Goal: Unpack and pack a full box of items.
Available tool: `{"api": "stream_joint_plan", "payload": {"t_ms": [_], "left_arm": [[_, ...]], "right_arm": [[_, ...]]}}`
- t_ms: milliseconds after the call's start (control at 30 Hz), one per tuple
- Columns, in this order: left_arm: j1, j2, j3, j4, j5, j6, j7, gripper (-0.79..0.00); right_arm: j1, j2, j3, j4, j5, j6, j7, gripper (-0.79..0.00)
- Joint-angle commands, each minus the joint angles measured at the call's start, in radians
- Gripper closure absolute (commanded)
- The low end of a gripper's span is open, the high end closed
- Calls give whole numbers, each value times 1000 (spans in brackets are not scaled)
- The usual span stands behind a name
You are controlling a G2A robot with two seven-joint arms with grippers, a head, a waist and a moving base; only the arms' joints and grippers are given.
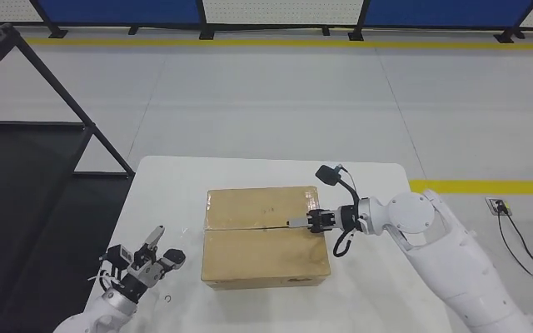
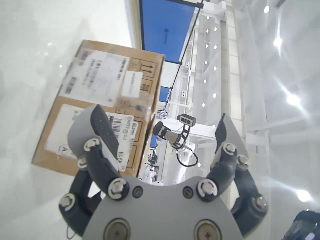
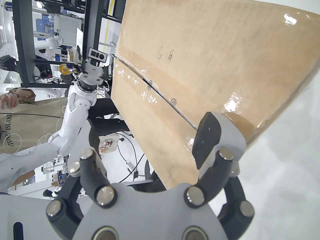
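1. While the box (image 1: 262, 250) lies shut in the middle of the table (image 1: 166, 179), the left gripper (image 1: 162, 248) sits nearest the robot. It is off the box's left end and well apart from it, jaws spread wide and holding nothing.
2. Its wrist view faces the labels (image 2: 100, 76) on that left end wall, so I judge it placed for bracing rather than for opening.
3. The right gripper (image 1: 301, 222) is the one nearer the work. It sits at the right end of the seam (image 1: 250, 226), fingers apart and empty, pointing leftward along it.
4. The relation that matters is this: the seam follows the box's longer side, running left to right across the robot. All of it lies leftward of the right gripper, in line with its reach. One pad (image 3: 207, 138) sits right at the seam's end; whether it touches the cardboard I cannot tell.
5. Glossy tape (image 3: 140, 93) lines the seam but is already slit along it. The flaps probably can lift now that it has parted.
6. Farther off, a black frame (image 1: 67, 116) stands beyond the table's left side, out of either arm's likely path.
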Motion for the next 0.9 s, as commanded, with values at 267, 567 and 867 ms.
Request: {"api": "stream_joint_plan", "payload": {"t_ms": [267,567,867], "left_arm": [[-141,-26,120,135,-20,52,62,-785],[-254,-62,231,259,-72,1,111,-785],[-310,-92,288,331,-121,-48,142,-785]], "right_arm": [[-1,-3,-7,1,-5,-5,10,-785],[12,-9,-27,-11,-24,6,28,-785],[26,-14,-40,-11,-36,14,44,-785]]}}
